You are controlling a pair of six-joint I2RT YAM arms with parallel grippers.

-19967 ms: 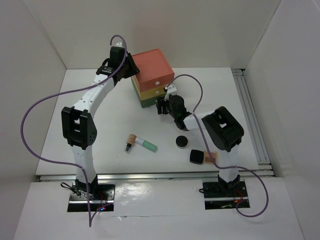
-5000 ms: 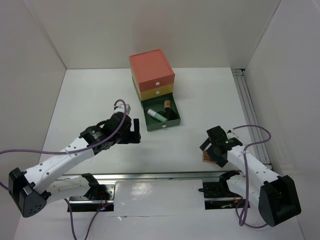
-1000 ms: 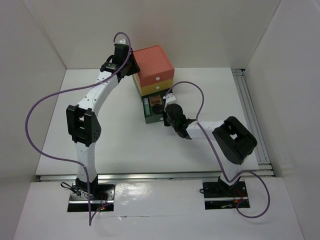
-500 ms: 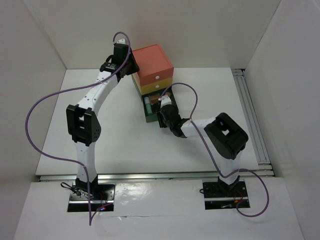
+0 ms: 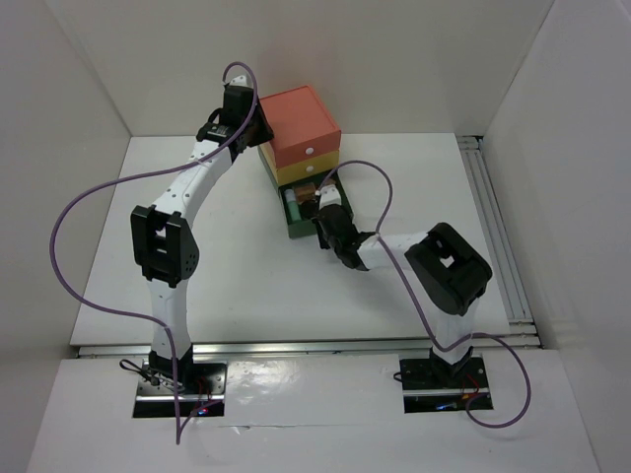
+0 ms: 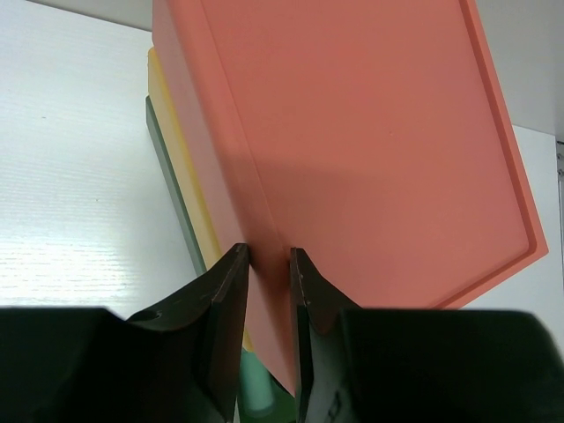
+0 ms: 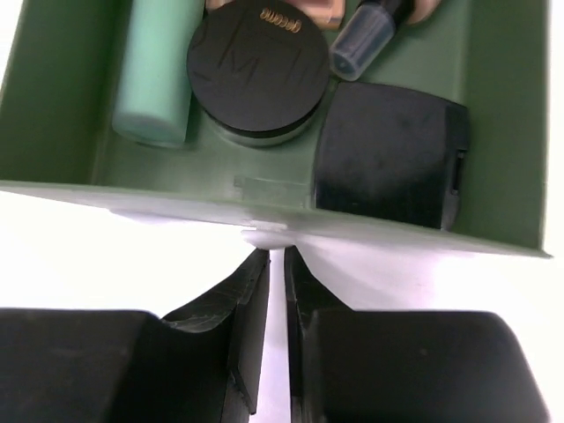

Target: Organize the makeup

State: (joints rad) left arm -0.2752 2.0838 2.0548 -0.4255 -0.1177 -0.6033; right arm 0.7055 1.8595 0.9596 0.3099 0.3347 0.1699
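Observation:
The orange-yellow-green drawer box (image 5: 301, 123) stands at the back, its green bottom drawer (image 5: 293, 233) pulled part way out. Inside the drawer (image 7: 53, 106) lie the makeup: a mint-green tube (image 7: 154, 79), a round black compact (image 7: 257, 66), a black square palette (image 7: 388, 154), a clear-capped lipstick (image 7: 366, 40) and a peach puff (image 7: 330, 11). My right gripper (image 7: 271, 256) (image 5: 320, 229) is shut, its tips against the drawer's white knob (image 7: 264, 233). My left gripper (image 6: 269, 257) (image 5: 258, 133) is nearly shut and rests against the orange box's top left edge (image 6: 256, 176).
White walls enclose the table on three sides. A metal rail (image 5: 493, 227) runs along the right edge. Purple cables loop above both arms. The right arm's elbow (image 5: 449, 266) sits over the table's right half.
My right gripper has shifted toward me at the drawer's front and its jaws have narrowed onto the knob. The left arm has stayed at the box.

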